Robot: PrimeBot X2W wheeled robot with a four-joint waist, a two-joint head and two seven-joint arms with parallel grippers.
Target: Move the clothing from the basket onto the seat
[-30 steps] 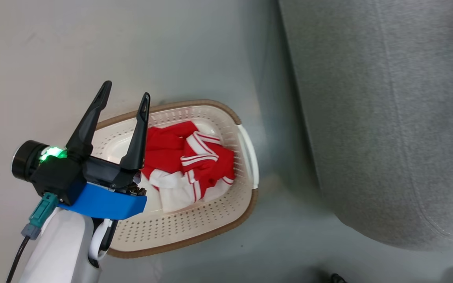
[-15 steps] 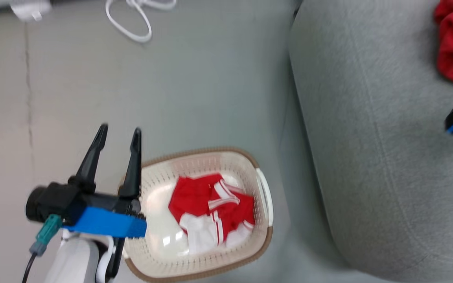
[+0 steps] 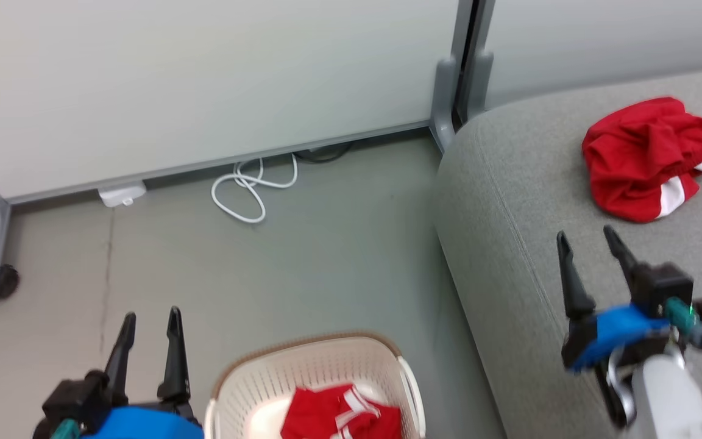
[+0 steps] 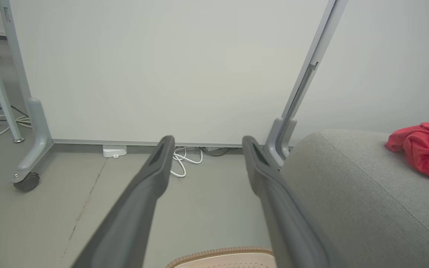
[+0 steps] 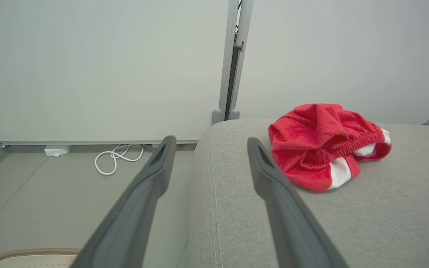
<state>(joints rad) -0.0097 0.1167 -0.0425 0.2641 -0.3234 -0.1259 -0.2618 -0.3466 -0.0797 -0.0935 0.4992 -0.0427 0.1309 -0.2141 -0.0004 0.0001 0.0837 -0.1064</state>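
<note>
While left claw (image 3: pixel 152 314) and right claw (image 3: pixel 584 232) gape empty, the basket (image 3: pixel 247 384) and its red garment (image 3: pixel 326 416) are cut off below; another garment (image 3: pixel 643 158) lies on the seat (image 3: pixel 509 262).

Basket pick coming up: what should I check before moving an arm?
1. Right pincer open and empty: ok.
2. Left pincer open and empty: ok.
3. Red garment lies wholly on the sofa, apart from the right pincer: ok.
4. Basket emptied: not ok, a striped garment lies inside.
5. Basket whole in the head view: not ok, the bottom edge cuts it.
6. Anything under the striped garment: cannot tell.
</note>
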